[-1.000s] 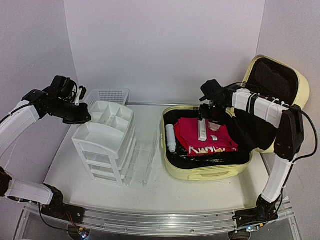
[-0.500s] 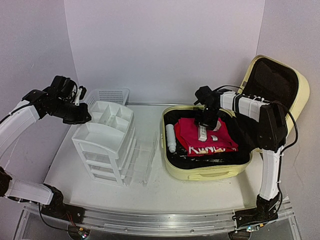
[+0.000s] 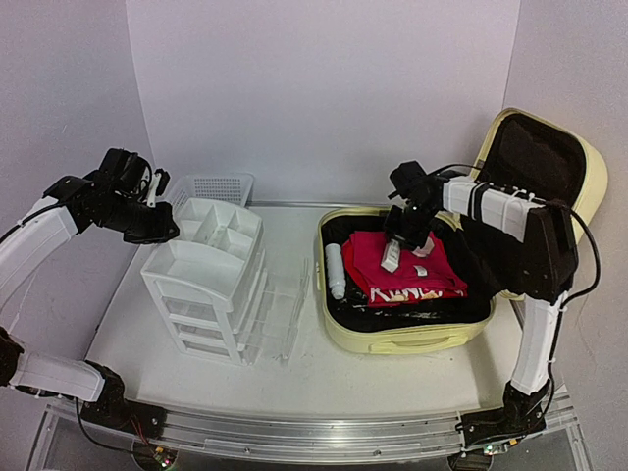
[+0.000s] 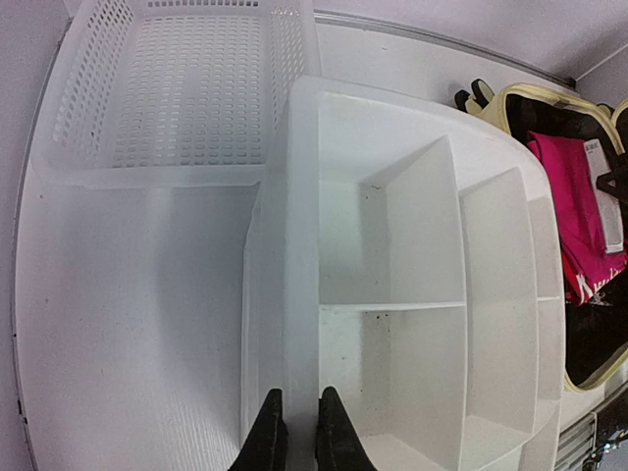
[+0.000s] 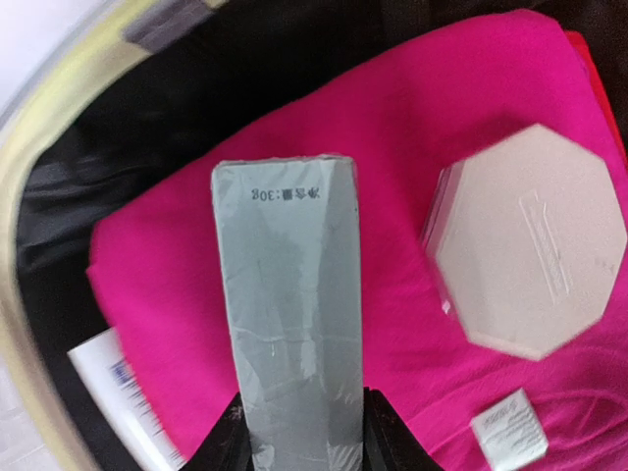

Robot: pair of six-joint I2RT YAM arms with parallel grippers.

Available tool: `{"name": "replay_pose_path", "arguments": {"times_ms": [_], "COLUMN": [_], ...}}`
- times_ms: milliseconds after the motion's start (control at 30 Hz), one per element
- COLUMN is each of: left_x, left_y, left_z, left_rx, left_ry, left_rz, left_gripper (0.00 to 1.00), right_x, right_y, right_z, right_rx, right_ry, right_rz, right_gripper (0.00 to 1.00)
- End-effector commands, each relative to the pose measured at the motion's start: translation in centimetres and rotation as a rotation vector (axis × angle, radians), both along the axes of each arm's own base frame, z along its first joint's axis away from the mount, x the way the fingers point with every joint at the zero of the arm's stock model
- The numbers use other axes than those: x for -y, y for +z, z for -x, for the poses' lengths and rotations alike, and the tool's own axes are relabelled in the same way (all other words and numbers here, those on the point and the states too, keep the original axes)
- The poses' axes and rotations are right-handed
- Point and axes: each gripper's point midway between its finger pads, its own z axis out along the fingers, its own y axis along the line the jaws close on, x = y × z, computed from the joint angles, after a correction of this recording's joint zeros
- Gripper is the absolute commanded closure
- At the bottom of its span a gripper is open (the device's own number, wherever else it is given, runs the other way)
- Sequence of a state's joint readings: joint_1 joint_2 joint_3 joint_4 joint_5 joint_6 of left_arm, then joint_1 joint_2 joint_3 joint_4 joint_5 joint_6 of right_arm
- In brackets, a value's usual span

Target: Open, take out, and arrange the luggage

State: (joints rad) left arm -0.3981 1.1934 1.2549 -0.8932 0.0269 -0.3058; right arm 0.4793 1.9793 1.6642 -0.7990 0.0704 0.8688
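My right gripper (image 5: 304, 429) clamped on a white tube (image 5: 289, 285), octagonal box (image 5: 530, 245) at its three o'clock, suitcase (image 3: 392, 341) open, left gripper (image 4: 297, 437) shut on drawer unit's edge

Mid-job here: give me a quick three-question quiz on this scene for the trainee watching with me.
1. True or false: the lid of the luggage is closed.
2. What is the right gripper clamped on? A) the white tube B) the octagonal box C) the pink garment
3. Fill in: the left gripper is clamped on the edge of the white ____.
Key: 1 false, the lid stands open; 2 A; 3 drawer unit.
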Motion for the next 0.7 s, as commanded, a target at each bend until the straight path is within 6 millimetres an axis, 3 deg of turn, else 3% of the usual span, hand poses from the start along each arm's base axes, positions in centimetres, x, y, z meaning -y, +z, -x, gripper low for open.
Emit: {"name": "replay_pose_path", "arguments": {"times_ms": [0,100,200,267,300,367,667], "left_x": [-0.7,-0.6,-0.6,-0.6,-0.6,-0.7,-0.6], "left_y": [-3.2,-3.3,-3.4,-3.2,-3.2,-3.1,-2.9], "left_z": [1.6,1.6,1.5,1.6,1.6,1.7,1.9], "left_rx": [-0.118,-0.121,-0.124,-0.119,-0.116,-0.112,-0.100], "left_ry": [-0.024,-0.024,-0.025,-0.025,-0.025,-0.023,-0.031], "left_rz": [-0.074,-0.073,-0.071,-0.068,-0.068,-0.067,-0.058], "left_gripper": [1.00,1.00,1.00,1.00,1.00,1.00,1.00], "right_x": [-5.2,-9.4,-15.0,-20.6,-22.3,-24.0,-28.6], "right_y": [7.9,9.7,10.8,11.8,11.5,11.7,7.5], "right_z": [1.7,4.3,7.3,10.7,11.8,12.7,14.8], "right_rx": [0.142,0.175,0.189,0.178,0.174,0.186,0.150], "right_ry": [0.016,0.039,0.081,0.161,0.187,0.204,0.185], "right_rz": [-0.310,-0.420,-0.543,-0.599,-0.596,-0.593,-0.544], "right_gripper": [0.67,0.67,0.67,0.67,0.67,0.67,0.66]}}
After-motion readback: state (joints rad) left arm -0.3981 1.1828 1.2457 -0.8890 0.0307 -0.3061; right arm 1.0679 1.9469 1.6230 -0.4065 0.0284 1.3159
